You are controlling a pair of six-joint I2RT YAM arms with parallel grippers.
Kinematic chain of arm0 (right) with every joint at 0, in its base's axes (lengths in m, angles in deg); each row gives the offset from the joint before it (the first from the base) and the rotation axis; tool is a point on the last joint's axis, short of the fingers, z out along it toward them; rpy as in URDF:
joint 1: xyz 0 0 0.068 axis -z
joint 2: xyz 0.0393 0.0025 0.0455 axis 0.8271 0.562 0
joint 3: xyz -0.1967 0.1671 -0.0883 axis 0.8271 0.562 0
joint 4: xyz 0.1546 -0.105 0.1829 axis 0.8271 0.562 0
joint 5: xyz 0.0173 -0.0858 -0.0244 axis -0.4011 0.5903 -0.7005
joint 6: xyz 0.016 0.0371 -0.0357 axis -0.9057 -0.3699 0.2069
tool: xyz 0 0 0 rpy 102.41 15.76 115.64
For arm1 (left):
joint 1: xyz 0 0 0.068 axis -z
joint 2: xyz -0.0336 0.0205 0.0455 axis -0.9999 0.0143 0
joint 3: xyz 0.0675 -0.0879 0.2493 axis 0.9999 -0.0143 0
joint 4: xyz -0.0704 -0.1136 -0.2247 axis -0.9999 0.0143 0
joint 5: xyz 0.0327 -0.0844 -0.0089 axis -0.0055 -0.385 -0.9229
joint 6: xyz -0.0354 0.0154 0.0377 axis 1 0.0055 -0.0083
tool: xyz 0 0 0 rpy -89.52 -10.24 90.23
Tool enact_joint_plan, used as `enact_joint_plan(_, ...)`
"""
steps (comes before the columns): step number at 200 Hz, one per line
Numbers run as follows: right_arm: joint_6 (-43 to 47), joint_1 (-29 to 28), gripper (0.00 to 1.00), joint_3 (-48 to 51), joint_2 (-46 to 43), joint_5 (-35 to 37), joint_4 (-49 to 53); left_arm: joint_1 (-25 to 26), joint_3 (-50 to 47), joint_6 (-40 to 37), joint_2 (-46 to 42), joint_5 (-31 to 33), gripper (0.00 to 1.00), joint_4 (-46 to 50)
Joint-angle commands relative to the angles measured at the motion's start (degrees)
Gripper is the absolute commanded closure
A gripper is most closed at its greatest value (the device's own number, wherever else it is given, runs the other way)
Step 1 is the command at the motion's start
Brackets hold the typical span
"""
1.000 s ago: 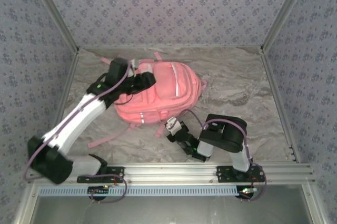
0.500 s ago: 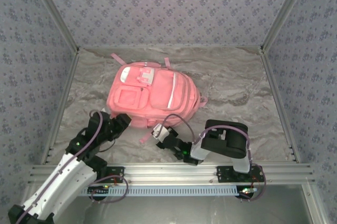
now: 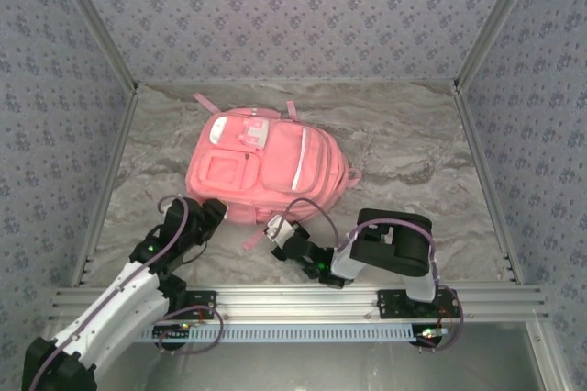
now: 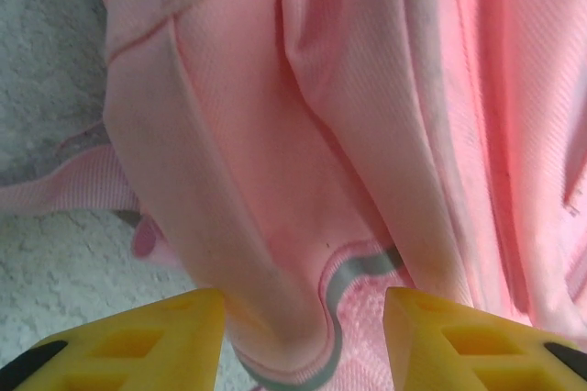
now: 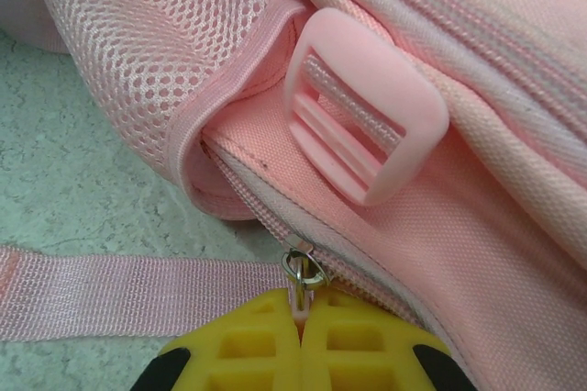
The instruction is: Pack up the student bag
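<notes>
Student bag [image 3: 266, 166]: lies flat on the table, front pockets up, left of centre and nearer the far wall; its near edge faces both arms.
Progress, judged: early. The bag appears shut and nothing is seen going into it. No goods for packing are in sight on the table.
Done so far: both grippers are at the bag's near edge, and a hold is established on one zip.
Left to do, judged: run the zip open, spread the mouth, load the contents, close up.
Left gripper [image 4: 303, 336]: at the bag's near left corner. The jaws are spread, with a fold of pink fabric with grey trim lying between them. No clamp on it is evident.
Right gripper [image 5: 301, 318]: at the near side of the bag. Fingers are pressed together, pinching the zip pull [image 5: 305, 270] by its tab, just below the metal ring.
Zip line: the stretch seen beside the pull looks closed. The rest cannot be told.
Mesh side pocket [image 5: 138, 51]: slack, nothing seen inside.
Loose strap [image 5: 119, 295]: lies flat on the table just beside the right gripper. Judged a snag risk when the pull is drawn.
Buckle [image 5: 367, 106]: pink plastic, resting on the bag close above the zip.
Room: three walls [image 3: 293, 15] in grey-blue floral pattern with metal corner posts.
Surface: table [image 3: 413, 161] with a grey marbled covering; a metal rail [image 3: 303, 299] runs along the near edge carrying the arm bases.
</notes>
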Motion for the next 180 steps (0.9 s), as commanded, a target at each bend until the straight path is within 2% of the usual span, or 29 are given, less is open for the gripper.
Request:
enact_joint_plan(1,-1.66,-0.35,1.00,-1.57,-1.88,0.23,1.15,-1.53,-0.23,-1.68,3.73,1.88,0.52,-6.01)
enact_joint_plan(27,-3.08,0.56,1.00,-0.99,-2.22,1.74,2.96,-2.44,1.17,-4.54,7.01,4.47,0.56,-6.15)
enact_joint_plan(63,-5.68,2.08,1.00,-0.33,-4.05,1.66,7.10,-3.31,1.08,-5.70,8.36,8.10,0.69,-6.64)
enact_joint_plan(117,-7.14,2.74,1.00,0.05,-6.35,1.32,13.75,-4.96,2.09,-7.30,11.25,8.39,0.93,-7.54)
enact_joint_plan(180,-11.18,3.59,1.00,2.15,-10.31,2.02,22.67,-6.10,4.56,-9.60,13.24,9.36,0.98,-7.22)
